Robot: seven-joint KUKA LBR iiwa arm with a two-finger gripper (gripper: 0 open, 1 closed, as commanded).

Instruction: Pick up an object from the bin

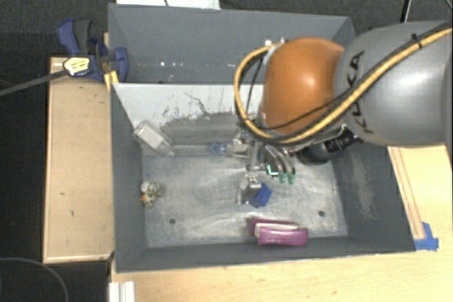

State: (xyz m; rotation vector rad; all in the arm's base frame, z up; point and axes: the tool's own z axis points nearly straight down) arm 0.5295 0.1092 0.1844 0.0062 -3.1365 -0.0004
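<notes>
My jaws are down at a small blue piece (262,195); I cannot tell if they grip it. The lift looks not yet done.

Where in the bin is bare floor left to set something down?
Bare floor lies between the clear plastic piece, the small pale lump and the gripper; also between the gripper, the purple packet and the right wall. It is crowded at the gripper, where a small blue thing lies beside it.
</notes>
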